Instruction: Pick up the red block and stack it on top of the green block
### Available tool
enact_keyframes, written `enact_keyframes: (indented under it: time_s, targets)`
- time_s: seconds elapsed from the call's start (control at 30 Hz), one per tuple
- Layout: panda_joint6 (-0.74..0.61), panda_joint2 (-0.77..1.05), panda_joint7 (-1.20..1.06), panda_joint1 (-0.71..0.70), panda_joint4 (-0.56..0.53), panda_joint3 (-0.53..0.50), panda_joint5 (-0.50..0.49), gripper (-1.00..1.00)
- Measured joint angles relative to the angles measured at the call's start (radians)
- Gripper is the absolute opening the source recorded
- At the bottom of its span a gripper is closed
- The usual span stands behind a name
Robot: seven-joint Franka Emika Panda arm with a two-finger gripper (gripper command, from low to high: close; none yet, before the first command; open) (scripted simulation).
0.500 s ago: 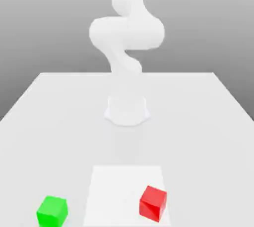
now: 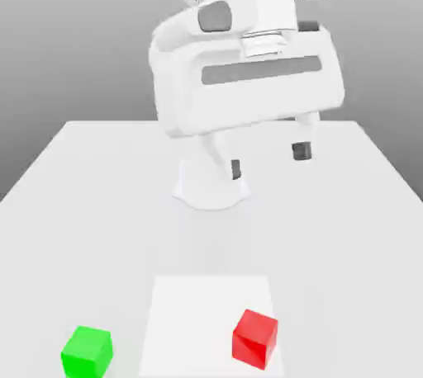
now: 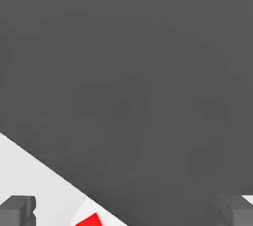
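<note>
Jaws (image 2: pixel 268 160): one pair, white with dark tips, set wide apart with a gap between them; raised above the counter (image 2: pixel 347 228), the hand tilted.

Red block (image 2: pixel 254 339): one small cube, plain faces, bright red; lying below the jaws and well apart from them, on a white square panel (image 2: pixel 194 318), near the panel's edge on the exterior view's right.

Green block (image 2: pixel 87 352): one small cube, bright green; also below the jaws and well apart from them, on the counter beside the panel, toward the exterior view's left. The two blocks stand apart, unstacked.

Robot base (image 2: pixel 210 191): white, on the counter, beyond the jaws in the exterior view.
</note>
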Motion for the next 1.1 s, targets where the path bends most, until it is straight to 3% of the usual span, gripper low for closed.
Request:
enact_keyframes:
  time_s: [0.17, 0.33, 0.47, 0.5, 0.73, 0.9, 1.1]
  targets:
    - [0.074, 0.175, -0.175, 0.031, -0.041, 0.007, -0.005, 0.0]
    - [0.161, 0.339, -0.286, 0.03, -0.076, 0.011, -0.073, 0.0]
    - [0.275, 0.482, -0.333, 0.0, -0.059, 0.053, -0.031, 0.0]
    - [0.299, 0.51, -0.341, -0.01, -0.055, 0.064, -0.021, -1.0]
    - [0.299, 0.513, -0.341, -0.011, -0.055, 0.066, -0.022, -1.0]
    - [0.17, 0.359, -0.294, 0.007, -0.078, 0.028, -0.088, -1.0]
    - [0.063, 0.342, -0.451, -0.159, 0.0, -0.097, -0.064, -1.0]
